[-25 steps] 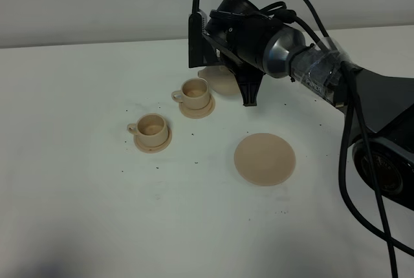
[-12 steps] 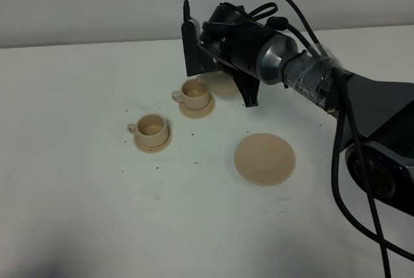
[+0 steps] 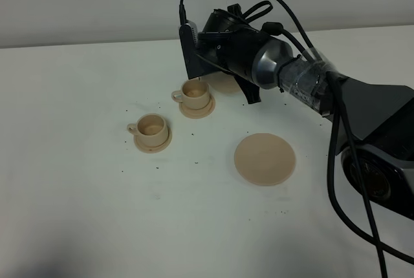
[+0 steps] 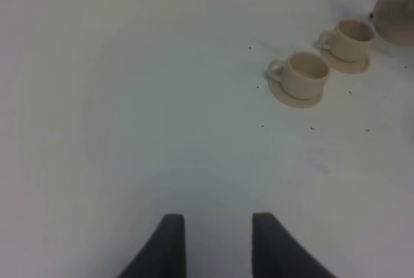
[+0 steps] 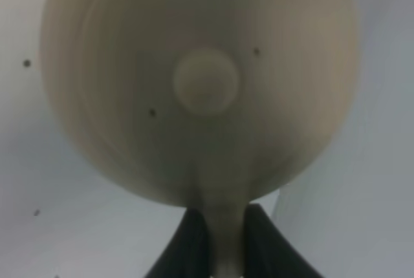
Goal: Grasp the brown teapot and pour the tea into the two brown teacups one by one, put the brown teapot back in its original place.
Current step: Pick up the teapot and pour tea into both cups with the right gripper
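Note:
The brown teapot (image 3: pixel 224 83) hangs tilted just beside and above the far teacup (image 3: pixel 195 90), mostly hidden under my right arm. In the right wrist view the teapot (image 5: pixel 200 84) fills the picture, lid knob facing the camera, and my right gripper (image 5: pixel 223 242) is shut on its loop handle. The near teacup (image 3: pixel 152 126) stands on its saucer to the front left. The wide flat saucer (image 3: pixel 264 159) lies bare at the front right of the cups. My left gripper (image 4: pixel 217 245) is open over bare table, well away from both teacups (image 4: pixel 307 73), and holds nothing.
The white table (image 3: pixel 77 187) carries scattered small dark specks around the cups. My right arm's thick black cables (image 3: pixel 336 161) loop over the right side. A pale wall runs along the back edge.
My right arm has kept the teapot in about the same spot by the far teacup and rolled the wrist further. Cups and flat saucer have stayed put.

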Available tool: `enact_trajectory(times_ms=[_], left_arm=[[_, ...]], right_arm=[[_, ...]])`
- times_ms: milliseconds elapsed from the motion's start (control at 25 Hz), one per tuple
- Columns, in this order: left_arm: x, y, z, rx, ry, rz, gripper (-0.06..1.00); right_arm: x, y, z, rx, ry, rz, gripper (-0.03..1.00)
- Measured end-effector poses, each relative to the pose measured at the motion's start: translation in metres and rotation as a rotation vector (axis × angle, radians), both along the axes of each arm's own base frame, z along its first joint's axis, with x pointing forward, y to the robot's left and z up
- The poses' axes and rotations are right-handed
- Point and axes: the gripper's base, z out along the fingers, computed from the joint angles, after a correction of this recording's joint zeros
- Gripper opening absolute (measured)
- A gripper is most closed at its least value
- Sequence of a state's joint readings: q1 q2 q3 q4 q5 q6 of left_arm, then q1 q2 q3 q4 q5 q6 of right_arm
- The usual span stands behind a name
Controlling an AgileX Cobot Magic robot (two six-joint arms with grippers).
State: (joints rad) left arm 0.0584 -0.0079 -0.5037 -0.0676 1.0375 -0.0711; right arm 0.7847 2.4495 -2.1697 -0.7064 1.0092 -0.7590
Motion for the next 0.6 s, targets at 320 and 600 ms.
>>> enact_trajectory(times_ms=[320, 600], left_arm=[[0.0, 0.0, 0.0, 0.0, 0.0, 0.0, 0.28], [0.0, 0.0, 0.0, 0.0, 0.0, 0.0, 0.28]], right_arm=[[0.0, 0.004, 0.0014, -0.025, -0.02, 0.062, 0.11], [-0.001, 0.0068, 0.0039, -0.068, -0.052, 0.096, 0.11]])
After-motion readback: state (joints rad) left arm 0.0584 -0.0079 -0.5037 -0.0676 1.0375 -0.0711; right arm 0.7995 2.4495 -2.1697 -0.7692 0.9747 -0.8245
